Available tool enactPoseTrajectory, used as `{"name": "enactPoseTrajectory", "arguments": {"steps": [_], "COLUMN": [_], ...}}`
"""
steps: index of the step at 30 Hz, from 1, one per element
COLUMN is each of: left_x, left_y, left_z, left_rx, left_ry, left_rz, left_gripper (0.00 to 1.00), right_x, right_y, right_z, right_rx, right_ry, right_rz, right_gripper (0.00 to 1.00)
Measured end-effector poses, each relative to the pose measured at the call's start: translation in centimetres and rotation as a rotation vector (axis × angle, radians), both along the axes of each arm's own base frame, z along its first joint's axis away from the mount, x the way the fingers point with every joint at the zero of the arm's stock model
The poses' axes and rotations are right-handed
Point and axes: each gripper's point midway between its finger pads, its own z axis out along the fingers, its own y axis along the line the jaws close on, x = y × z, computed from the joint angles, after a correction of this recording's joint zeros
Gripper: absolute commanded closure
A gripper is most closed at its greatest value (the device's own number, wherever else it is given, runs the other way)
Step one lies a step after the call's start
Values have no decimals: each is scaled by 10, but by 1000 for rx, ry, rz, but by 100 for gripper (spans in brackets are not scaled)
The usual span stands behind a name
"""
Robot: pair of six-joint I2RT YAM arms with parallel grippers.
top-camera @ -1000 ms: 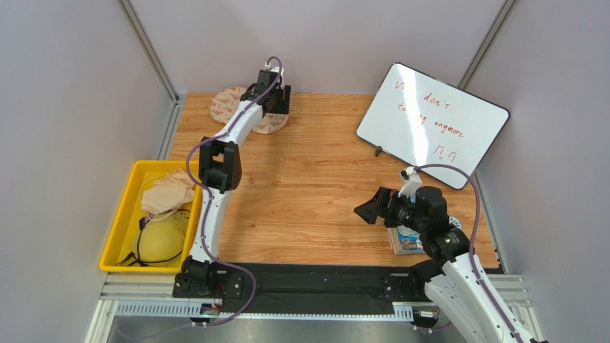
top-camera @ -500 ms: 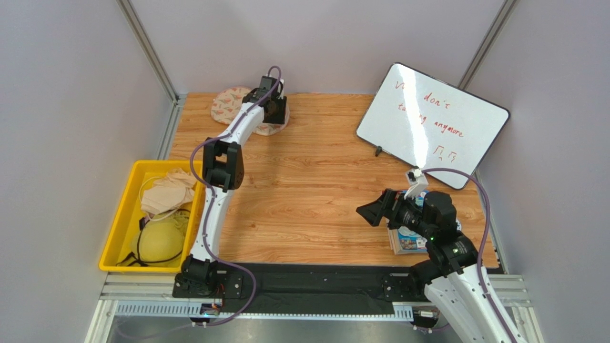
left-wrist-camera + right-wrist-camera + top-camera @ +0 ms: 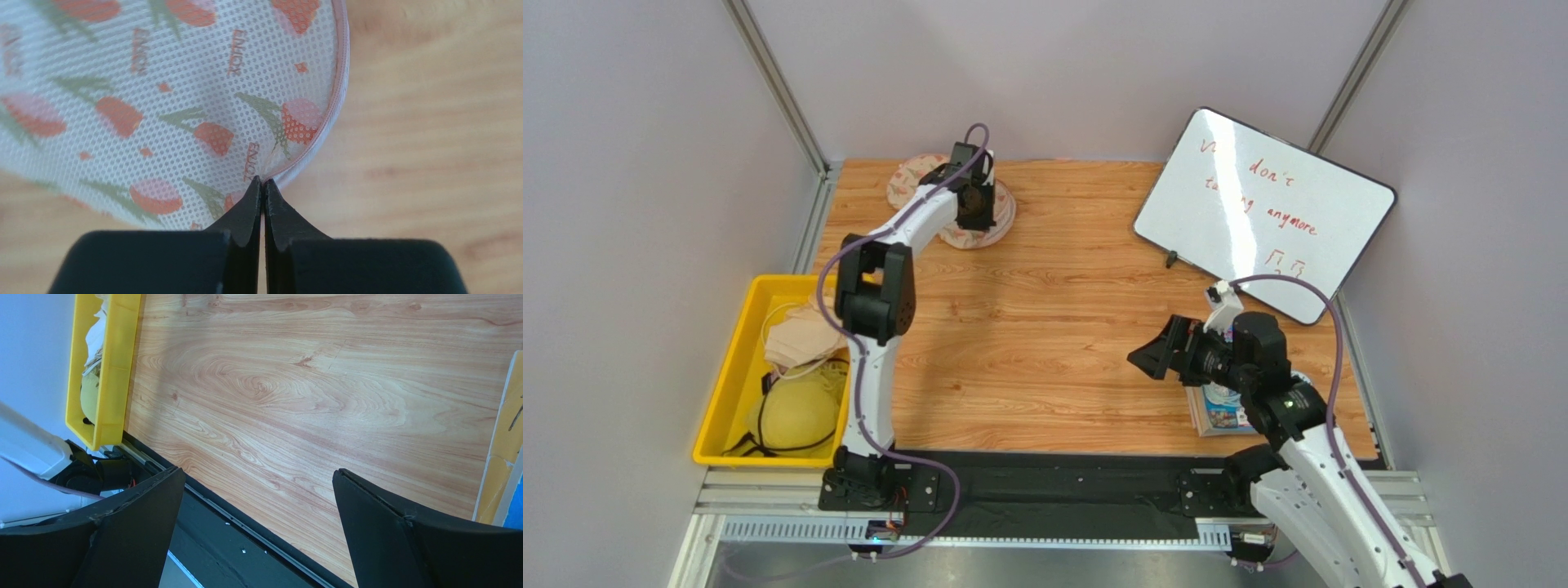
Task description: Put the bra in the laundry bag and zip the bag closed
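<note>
Wood-grain table (image 3: pixel 1075 319) fills the cell. Nearest, at about 4 o'clock on it, the right gripper (image 3: pixel 258 471) hovers over the wood with its jaws wide apart, holding nothing. At 8 o'clock sits the yellow bin (image 3: pixel 725 368) of pale beige and yellow garments; the yellow one looks to be the bra. Farthest, at 11 o'clock, the laundry bag (image 3: pixel 1001 223) lies flat, its long axis running roughly 9 to 3 along the far edge. The left gripper (image 3: pixel 263 182) is at its right-hand lobe, jaws pressed together with the tips on the pink rim (image 3: pixel 341 79), seemingly pinching it. From those jaws the bag spreads toward 11 o'clock, the rim curving away to 1. Only the left arm is near the bag, so any pull on the rim looks to be its job
</note>
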Motion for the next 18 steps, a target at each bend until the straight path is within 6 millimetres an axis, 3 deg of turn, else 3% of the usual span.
{"name": "enactPoseTrajectory", "arguments": {"steps": [2, 5, 8, 10, 12, 14, 18], "left_x": [-27, -67, -113, -148, -190, -228, -288], "left_y": [0, -11, -39, -61, -81, -89, -74], "left_z": [19, 64, 110, 127, 128, 114, 85], "left_rx": [-23, -79, -155, -208, -255, -279, -313], "left_ry": [-13, -92, -194, -242, -259, -250, -238], "left_rz": [-1, -20, -75, -122, -172, -185, -127], "left_gripper": [100, 100, 100, 100, 100, 100, 100], "right_x": [7, 22, 39, 52, 61, 69, 77], "right_y": [3, 9, 18, 29, 41, 52, 68], "right_z": [-3, -4, -1, 2, 2, -2, -17], "right_rx": [-8, -16, -19, -14, -12, -21, -52], "right_ry": [24, 48, 63, 66, 69, 83, 118], "right_rz": [3, 9, 27, 57, 87, 117, 159], "right_gripper": [1, 3, 4, 5, 5, 6, 8]}}
